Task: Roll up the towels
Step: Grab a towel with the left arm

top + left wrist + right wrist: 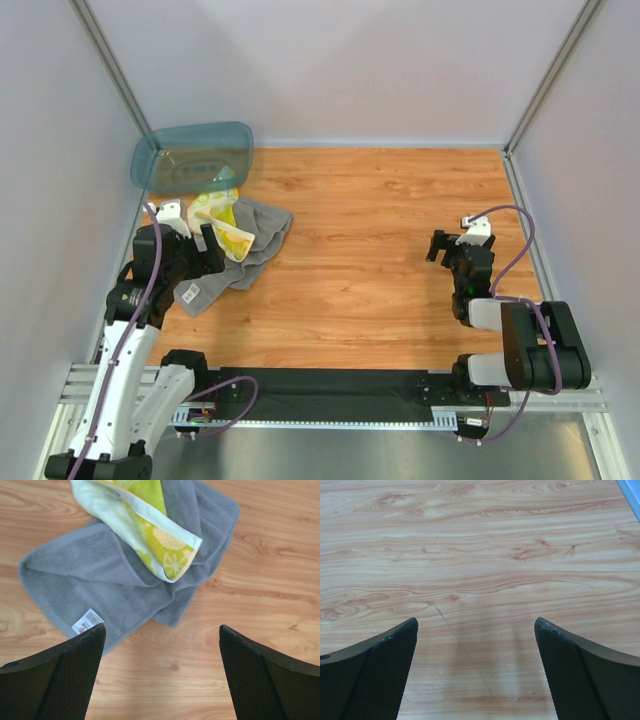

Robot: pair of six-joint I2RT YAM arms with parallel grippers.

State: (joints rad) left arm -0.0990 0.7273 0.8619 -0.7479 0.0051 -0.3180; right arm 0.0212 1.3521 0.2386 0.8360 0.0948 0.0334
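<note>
The grey towel (255, 245) lies crumpled at the table's left, with its white tag (190, 294) at the near corner. The yellow-and-white cloth (222, 222) lies on top of it, partly reaching under the tub's rim. In the left wrist view the grey towel (105, 580) fills the upper left, with the yellow cloth (160, 540) across it and the tag (86, 621) by my left finger. My left gripper (195, 250) (162, 630) is open and empty, hovering at the towel's near edge. My right gripper (447, 247) (476, 622) is open and empty over bare wood at the right.
A translucent teal tub (160, 160) stands tilted at the back left corner, against the wall. Grey walls with metal posts close in the table on three sides. A black rail (330, 385) runs along the near edge.
</note>
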